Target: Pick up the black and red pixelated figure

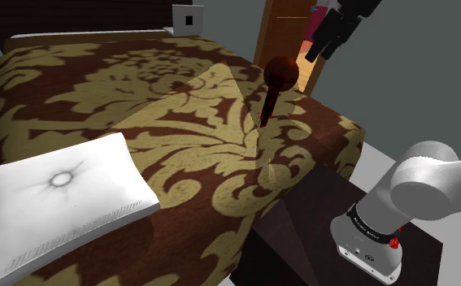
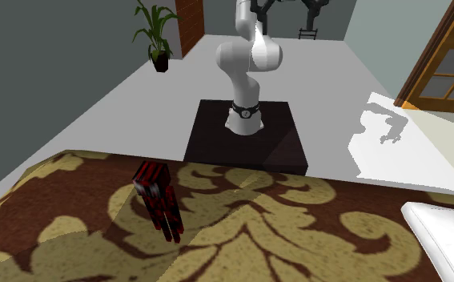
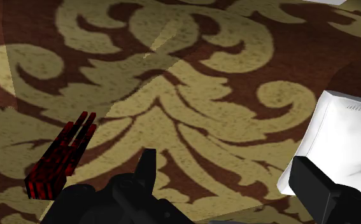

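Observation:
The black and red pixelated figure (image 1: 274, 88) rests on the brown and gold patterned bedspread (image 1: 139, 97), near the bed edge closest to the stand. It also shows in the second exterior view (image 2: 159, 202). My gripper (image 1: 321, 50) hangs open high above that edge, apart from the figure. In the wrist view the figure (image 3: 61, 159) lies on the bedspread well below and outside one finger (image 3: 146, 170), not between the two. The gripper (image 3: 230, 181) holds nothing.
A white pillow (image 1: 54, 199) lies on the bed away from the figure and also shows in the wrist view (image 3: 347, 143). The arm's dark stand (image 2: 245, 136) abuts the bed. A wooden door (image 1: 289, 32) stands behind, and a potted plant (image 2: 158, 36) sits by the wall.

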You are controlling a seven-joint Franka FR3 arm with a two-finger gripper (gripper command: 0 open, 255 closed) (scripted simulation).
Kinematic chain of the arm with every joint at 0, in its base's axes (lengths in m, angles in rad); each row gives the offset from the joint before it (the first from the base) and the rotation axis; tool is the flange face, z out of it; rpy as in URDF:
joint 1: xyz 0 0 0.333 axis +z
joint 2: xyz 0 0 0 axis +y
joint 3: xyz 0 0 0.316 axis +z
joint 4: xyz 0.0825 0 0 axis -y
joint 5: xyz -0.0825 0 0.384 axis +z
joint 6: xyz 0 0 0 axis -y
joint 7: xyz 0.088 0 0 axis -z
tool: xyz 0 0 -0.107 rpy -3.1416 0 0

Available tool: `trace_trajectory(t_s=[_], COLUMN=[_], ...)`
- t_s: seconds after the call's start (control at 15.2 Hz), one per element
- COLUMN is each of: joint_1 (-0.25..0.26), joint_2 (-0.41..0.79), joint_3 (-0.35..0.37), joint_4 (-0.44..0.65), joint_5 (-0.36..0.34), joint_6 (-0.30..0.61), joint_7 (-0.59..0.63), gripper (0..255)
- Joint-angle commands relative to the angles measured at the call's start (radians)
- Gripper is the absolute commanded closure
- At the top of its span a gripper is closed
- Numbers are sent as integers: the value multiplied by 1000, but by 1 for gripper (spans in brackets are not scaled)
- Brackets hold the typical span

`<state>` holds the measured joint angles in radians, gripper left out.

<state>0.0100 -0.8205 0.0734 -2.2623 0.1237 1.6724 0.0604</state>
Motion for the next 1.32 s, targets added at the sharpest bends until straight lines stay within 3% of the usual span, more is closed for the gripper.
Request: trace_trajectory(t_s=[0.0, 0.59, 1.25], joint_1=[0, -33, -62], joint_2=[0, 240, 572], joint_3=[0, -123, -237], joint_4=[0, 45, 209], joint_5=[0, -76, -109], joint_6=[0, 117, 207], joint_7=[0, -182, -370], gripper=[0, 0, 0])
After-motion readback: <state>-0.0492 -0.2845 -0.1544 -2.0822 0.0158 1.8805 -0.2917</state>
